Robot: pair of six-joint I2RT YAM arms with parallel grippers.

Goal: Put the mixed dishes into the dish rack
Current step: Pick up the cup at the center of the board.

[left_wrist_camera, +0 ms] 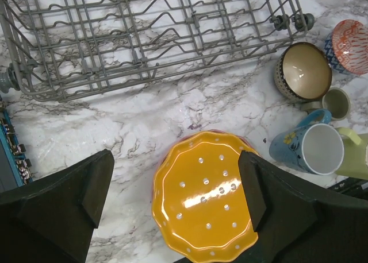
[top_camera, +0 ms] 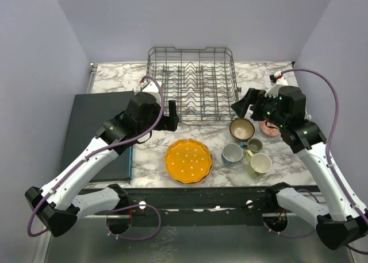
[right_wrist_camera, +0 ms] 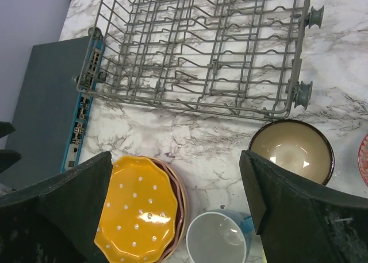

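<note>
Dish rack stands at far centre of the marble table, no dishes in it yet: grey wire, open grid, rows of bent upright tines, small wheels at the corners. Looks light, so a dish shoved hard against a tine could likely slide it. Left gripper and right gripper hover off its near corners, jaws of both spread wide, nothing held. Plate stack lies near front centre, orange scalloped plate with white dots on top, pink and peach rims beneath. Glazed, slick, flat on the table: fingers may skid off the rim or drag two plates up together. Dark brown bowl, cream inside, glossy and round, sits just off the rack's near right corner; a pinch on the curved wall could squirt it loose. Patterned bowl is partly hidden by the right arm. Blue mug, yellow-green mug and small olive mug are crowded close, so reaching for one may knock its neighbour
</note>
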